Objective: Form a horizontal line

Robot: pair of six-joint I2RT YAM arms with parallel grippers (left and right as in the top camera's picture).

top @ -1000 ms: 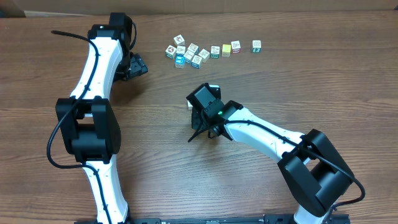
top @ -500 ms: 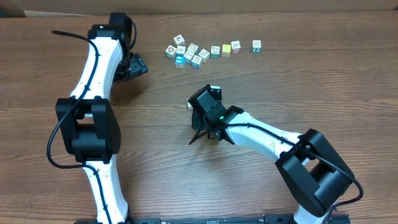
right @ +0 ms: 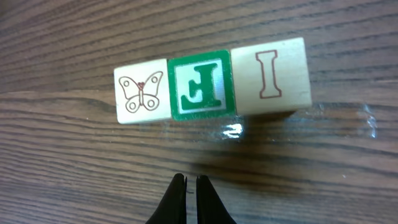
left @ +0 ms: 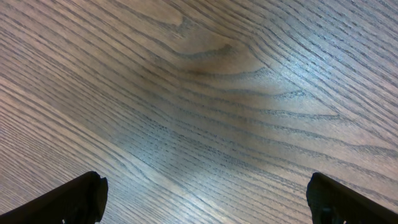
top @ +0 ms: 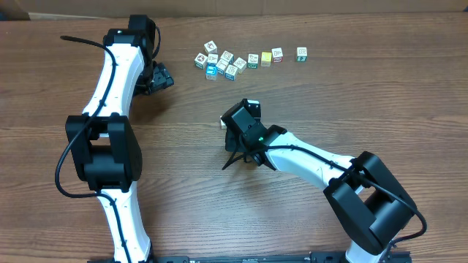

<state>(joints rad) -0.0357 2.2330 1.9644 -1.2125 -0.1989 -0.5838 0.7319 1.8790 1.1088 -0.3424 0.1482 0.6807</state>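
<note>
In the right wrist view a straight row of three small cubes (right: 202, 84) lies on the wood: a white one with a butterfly (right: 142, 91), a green letter cube (right: 201, 84) and a pale one marked I (right: 270, 76), all touching side by side. My right gripper (right: 191, 182) is shut and empty, a short way in front of the green cube. In the overhead view the right wrist covers most of this row; only a white cube end (top: 251, 104) shows. My left gripper (left: 208, 199) stands wide open over bare wood, with nothing between its fingers.
An irregular cluster of similar tiny cubes (top: 219, 62) lies at the back of the table, with a few more cubes (top: 277, 53) trailing to its right. The left arm (top: 117, 80) reaches along the left side, its gripper (top: 158, 77) left of the cluster.
The right arm has shifted very slightly. The cubes and the left arm have not moved.
</note>
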